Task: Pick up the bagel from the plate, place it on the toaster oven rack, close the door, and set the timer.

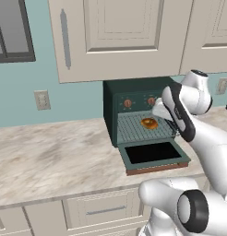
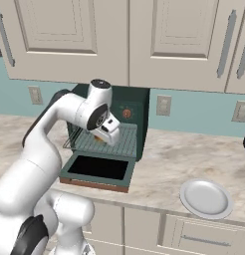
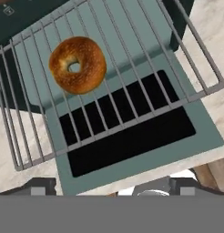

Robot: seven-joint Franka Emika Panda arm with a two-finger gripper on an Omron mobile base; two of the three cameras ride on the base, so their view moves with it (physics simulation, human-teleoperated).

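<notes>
Gripper (image 3: 111, 189) jaws spread wide, holding nothing, above the lowered door (image 3: 145, 136). Bagel (image 3: 78, 65) lies flat on the pulled-out toaster oven rack (image 3: 132, 91). Plate (image 2: 206, 198) sits apart on the counter (image 1: 50, 156). No legible writing

Legible text, labels, brands, numbers, signs: none that I can read. Toaster oven (image 1: 134, 92) front panel around the knobs: small marks, too blurred to make out. Cabinet doors, wall outlets, plate (image 2: 206, 198): plain, unmarked.
</notes>
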